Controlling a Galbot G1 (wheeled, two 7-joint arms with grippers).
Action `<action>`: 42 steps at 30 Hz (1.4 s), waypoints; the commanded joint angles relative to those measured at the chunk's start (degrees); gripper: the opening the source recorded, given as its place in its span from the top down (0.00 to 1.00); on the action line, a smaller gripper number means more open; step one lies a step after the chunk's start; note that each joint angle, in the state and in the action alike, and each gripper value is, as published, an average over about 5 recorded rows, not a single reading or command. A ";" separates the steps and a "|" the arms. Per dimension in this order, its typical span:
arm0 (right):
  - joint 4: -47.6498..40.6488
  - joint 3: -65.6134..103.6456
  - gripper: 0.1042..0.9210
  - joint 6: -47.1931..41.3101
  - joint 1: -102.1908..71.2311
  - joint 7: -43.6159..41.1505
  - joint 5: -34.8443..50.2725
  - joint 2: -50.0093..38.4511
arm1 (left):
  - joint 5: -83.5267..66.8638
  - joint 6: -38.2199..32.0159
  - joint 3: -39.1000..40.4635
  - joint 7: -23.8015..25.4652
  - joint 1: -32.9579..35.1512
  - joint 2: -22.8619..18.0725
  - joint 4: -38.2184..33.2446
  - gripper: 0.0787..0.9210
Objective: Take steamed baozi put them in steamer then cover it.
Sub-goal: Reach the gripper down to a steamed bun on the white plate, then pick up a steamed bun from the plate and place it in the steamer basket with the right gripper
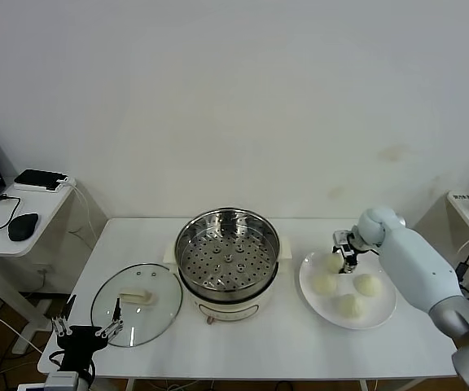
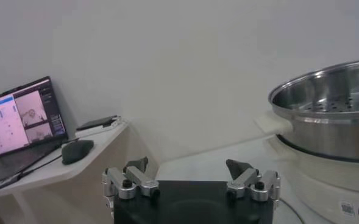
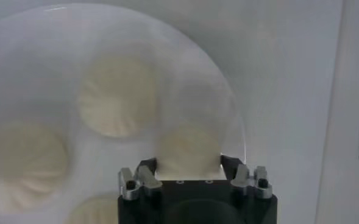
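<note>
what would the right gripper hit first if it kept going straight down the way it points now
The baozi already sitting between the fingers of the right gripper, at the back of the white plate; beneath that bun, the plate itself.

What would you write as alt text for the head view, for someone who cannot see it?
The right tool closes around one of four off-white round buns on a flat white plate. On the white table, a shiny steel steamer basket stands empty at the centre, and a clear glass lid lies flat to its left, near the open left tool.
</note>
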 commanded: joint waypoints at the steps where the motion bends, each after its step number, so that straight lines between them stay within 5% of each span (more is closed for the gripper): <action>1: -0.30 -0.29 0.40 -0.13 0.34 -0.09 -0.25 0.30 | -0.03 0.00 0.07 -0.04 -0.02 0.02 -0.03 0.12; 15: 9.12 -3.47 0.47 -1.24 2.16 -2.15 6.03 -6.95 | -0.30 0.07 0.21 -0.18 -0.22 0.31 -0.12 0.12; 26: 22.05 -12.14 0.46 -2.84 15.58 -3.06 21.74 -15.38 | -2.95 0.87 0.62 -0.18 -0.99 1.02 0.96 0.12; 42: 28.44 -34.75 0.46 -2.53 37.49 1.05 39.04 -4.22 | -5.30 2.55 0.20 0.92 -1.79 2.39 3.70 0.12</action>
